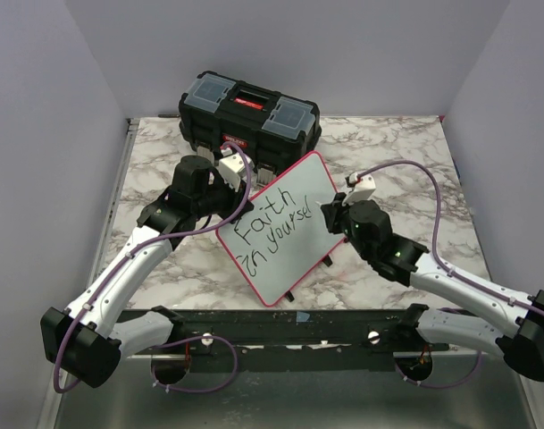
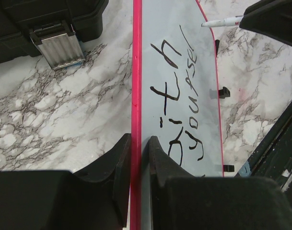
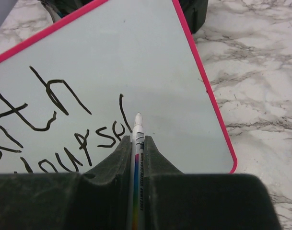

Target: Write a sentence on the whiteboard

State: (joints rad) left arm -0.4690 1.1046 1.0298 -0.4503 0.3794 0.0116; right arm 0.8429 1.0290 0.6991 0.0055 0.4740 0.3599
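The whiteboard (image 1: 289,210), white with a red rim, stands tilted on the marble table. Black lettering (image 1: 270,223) on it reads "Faith in yoursel". My left gripper (image 1: 225,185) is shut on the board's red rim at its upper left edge; the left wrist view shows the rim (image 2: 136,96) between the jaws of the left gripper (image 2: 136,153). My right gripper (image 1: 336,214) is shut on a white marker (image 3: 137,143), whose tip sits just right of the last "l" stroke (image 3: 124,112). The marker tip also shows in the left wrist view (image 2: 220,22).
A black toolbox (image 1: 249,112) with red labels stands behind the board at the table's back, and its metal latch (image 2: 57,45) shows in the left wrist view. A black rail (image 1: 280,326) runs along the near edge.
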